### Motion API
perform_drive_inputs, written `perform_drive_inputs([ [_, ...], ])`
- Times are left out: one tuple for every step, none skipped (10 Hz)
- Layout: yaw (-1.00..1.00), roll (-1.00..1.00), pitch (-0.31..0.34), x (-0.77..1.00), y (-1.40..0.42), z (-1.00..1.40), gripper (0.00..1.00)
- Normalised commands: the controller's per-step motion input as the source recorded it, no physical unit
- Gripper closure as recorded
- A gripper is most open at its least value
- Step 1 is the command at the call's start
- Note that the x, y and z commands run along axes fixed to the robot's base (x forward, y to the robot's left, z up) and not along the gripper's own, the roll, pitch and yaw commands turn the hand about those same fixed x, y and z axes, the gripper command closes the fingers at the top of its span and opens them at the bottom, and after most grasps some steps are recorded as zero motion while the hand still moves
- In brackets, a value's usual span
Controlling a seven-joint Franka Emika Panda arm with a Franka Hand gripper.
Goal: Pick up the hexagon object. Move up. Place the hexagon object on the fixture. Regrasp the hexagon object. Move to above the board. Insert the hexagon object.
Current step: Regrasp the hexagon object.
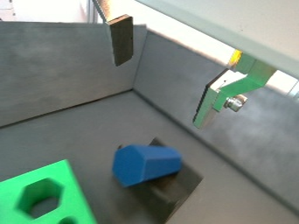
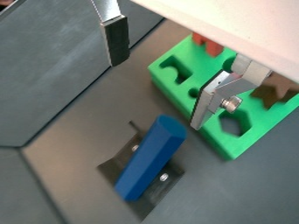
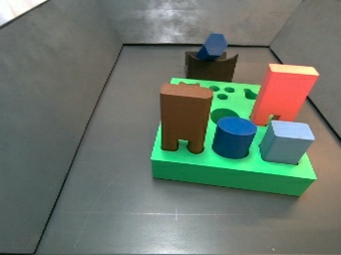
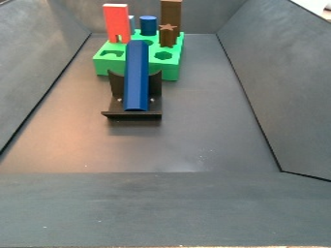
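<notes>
In both wrist views I see my gripper [image 2: 163,70] spread wide and empty above the hexagon object [image 2: 152,157], which lies cradled on the fixture [image 2: 138,179], presumably for regrasping. In a side view the bar [image 4: 137,70] leans toward the board [image 4: 110,58]. There, a red block [image 3: 285,92] and brown block [image 3: 184,118] crowd the free holes.

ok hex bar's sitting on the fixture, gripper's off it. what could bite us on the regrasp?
1. The hexagon object lies lengthwise on the fixture and overhangs it at the far end; an off-centre or one-sided touch could tip or roll it off.
2. The gripper is open above it, fingers apart; in a wrist view the bar runs askew to them, so a poorly aligned close may twist it.
3. The board sits just beyond the bar's far end; a nudge could jam it there.
</notes>
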Motion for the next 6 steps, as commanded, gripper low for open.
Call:
perform_drive_inputs([
  [0.07,1.00,0.080,0.06,-0.03,0.00,0.00],
  [0.08,1.00,0.097,0.08,-0.03,0.00,0.00],
  [0.09,1.00,0.122,0.09,-0.04,0.00,0.00],
  [0.11,1.00,0.150,0.10,-0.04,0.00,0.00],
  [0.13,1.00,0.164,0.10,-0.04,0.00,0.00],
  [0.17,1.00,0.188,0.10,-0.05,-0.01,0.00],
])
